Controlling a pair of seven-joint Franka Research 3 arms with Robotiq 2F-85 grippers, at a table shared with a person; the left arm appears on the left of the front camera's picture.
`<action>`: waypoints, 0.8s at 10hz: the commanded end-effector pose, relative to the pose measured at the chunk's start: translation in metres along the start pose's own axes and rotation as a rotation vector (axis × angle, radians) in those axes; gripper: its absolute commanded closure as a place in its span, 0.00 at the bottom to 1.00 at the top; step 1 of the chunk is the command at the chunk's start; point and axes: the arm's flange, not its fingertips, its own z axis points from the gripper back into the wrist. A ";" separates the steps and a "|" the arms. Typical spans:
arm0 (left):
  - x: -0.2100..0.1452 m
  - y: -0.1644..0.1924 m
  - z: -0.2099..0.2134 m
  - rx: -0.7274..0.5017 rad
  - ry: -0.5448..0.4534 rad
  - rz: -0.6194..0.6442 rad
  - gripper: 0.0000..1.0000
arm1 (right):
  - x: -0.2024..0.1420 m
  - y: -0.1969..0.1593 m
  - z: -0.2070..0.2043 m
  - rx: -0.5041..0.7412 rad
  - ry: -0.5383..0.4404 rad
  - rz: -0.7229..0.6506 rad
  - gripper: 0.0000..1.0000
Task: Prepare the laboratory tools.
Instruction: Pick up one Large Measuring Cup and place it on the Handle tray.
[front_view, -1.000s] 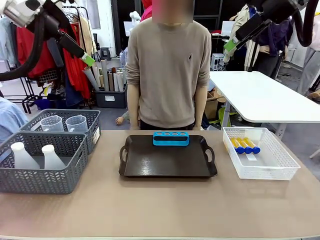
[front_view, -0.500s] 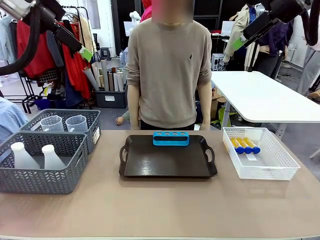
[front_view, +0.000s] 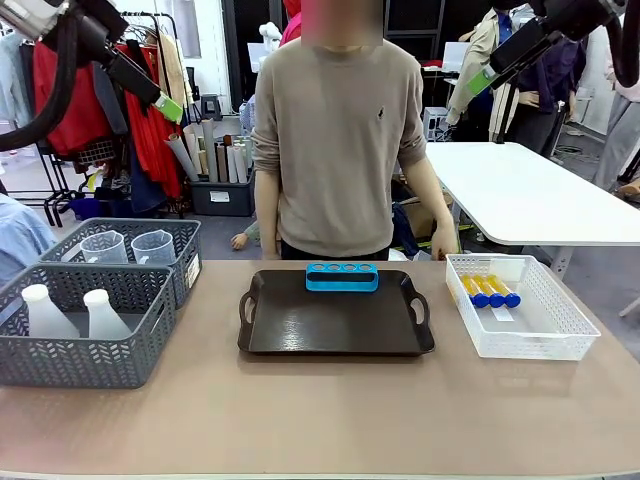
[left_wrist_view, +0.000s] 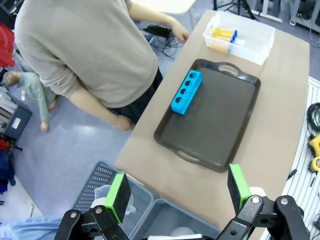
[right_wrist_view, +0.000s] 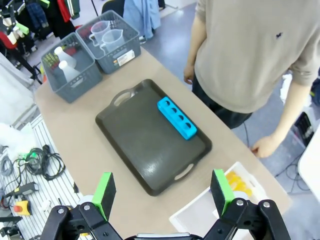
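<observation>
On the left of the table, closest to the robot, a grey basket holds two white flasks, standing upright side by side. Just behind it, touching, a second grey basket holds two clear beakers, also upright and side by side.

In the middle lies one black tray with a handle at each short end. One blue rack with four holes in a row sits on the tray along its far edge; the holes look empty.

On the right stands one white basket, apart from the tray. Three yellow tubes with blue caps lie in it side by side, towards its far left part.

A person in a beige sweater stands at the far side, behind the tray. One hand hangs just beyond the white basket's far left corner.

Both arms are raised high above the table. The left claw is spread wide with nothing between its green pads, looking down on the tray and grey baskets. The right claw is likewise wide and empty, above the tray and white basket.
</observation>
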 end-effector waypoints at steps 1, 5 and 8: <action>0.000 0.000 0.001 0.000 -0.002 0.007 0.00 | 0.000 0.000 0.001 -0.001 0.001 0.000 0.00; 0.000 0.000 0.001 0.000 -0.002 0.007 0.00 | 0.000 0.000 0.001 -0.001 0.001 0.000 0.00; 0.000 0.000 0.001 0.000 -0.002 0.007 0.00 | 0.000 0.000 0.001 -0.001 0.001 0.000 0.00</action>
